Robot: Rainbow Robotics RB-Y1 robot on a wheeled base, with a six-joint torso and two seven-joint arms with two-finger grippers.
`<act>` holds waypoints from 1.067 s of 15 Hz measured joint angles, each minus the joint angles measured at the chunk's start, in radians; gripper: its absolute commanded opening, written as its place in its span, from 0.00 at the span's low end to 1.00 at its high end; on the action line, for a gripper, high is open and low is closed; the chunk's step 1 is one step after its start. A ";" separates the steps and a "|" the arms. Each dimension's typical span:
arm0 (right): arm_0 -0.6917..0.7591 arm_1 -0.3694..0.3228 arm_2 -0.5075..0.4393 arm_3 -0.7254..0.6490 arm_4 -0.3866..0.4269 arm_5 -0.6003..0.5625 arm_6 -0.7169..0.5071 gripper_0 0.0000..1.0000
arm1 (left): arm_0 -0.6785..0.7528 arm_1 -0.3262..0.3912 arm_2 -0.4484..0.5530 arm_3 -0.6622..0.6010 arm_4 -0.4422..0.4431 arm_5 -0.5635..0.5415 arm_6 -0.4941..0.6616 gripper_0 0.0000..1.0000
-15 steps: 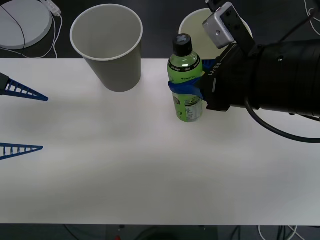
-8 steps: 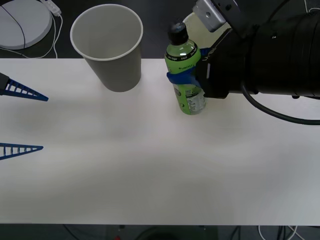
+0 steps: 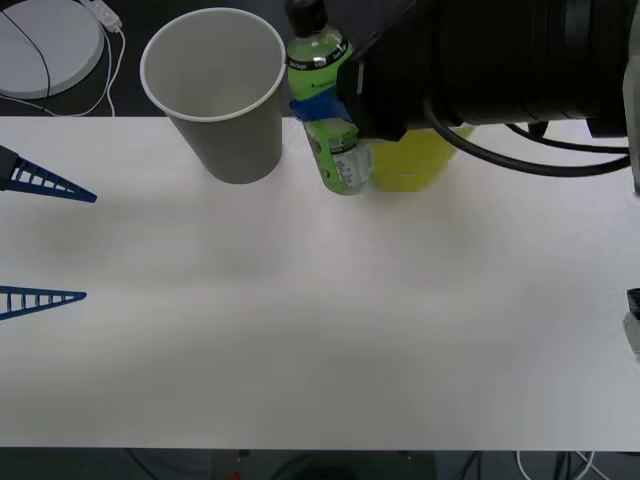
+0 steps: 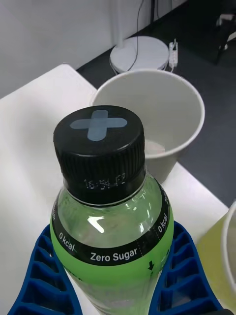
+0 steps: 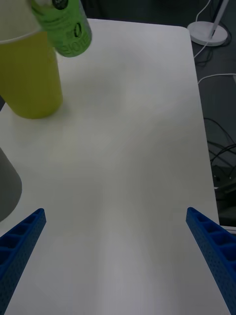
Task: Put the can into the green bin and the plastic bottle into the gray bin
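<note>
a: blue ribbed fingers of your right gripper [image 4: 115, 275] pinch the plastic bottle [image 3: 327, 110] around its middle — it hangs tilted above the table [image 3: 320, 330], just beside the gray bin [image 3: 215, 90].

b: why so high?

a: probably to clear the rim. your left gripper [image 5: 115, 246] waits spread wide near the table's left edge; the green bin [image 3: 415, 160] sits under your arm.

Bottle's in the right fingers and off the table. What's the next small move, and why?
Probably carry it a bit farther toward the robot's left, until it hangs over the gray bin. The right gripper holds the plastic bottle just beside that bin's rim, not yet above the opening, and the bin stands open. Release only once it is centred. The left gripper waits open at the table's left.
</note>
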 measured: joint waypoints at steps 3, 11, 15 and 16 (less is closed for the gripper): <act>-0.096 0.029 0.005 0.104 0.006 0.000 0.001 0.00 | 0.000 0.000 0.000 0.000 0.000 0.000 0.000 1.00; -0.307 0.059 0.078 0.336 0.038 0.000 0.001 0.00 | 0.000 0.000 0.000 0.000 0.000 0.000 0.000 1.00; -0.391 0.083 0.100 0.431 0.025 0.000 0.001 0.00 | 0.000 0.000 0.000 0.000 0.000 0.000 0.000 1.00; -0.418 0.093 0.104 0.465 0.023 0.000 0.001 0.00 | 0.000 0.000 0.000 0.000 0.000 0.000 0.000 1.00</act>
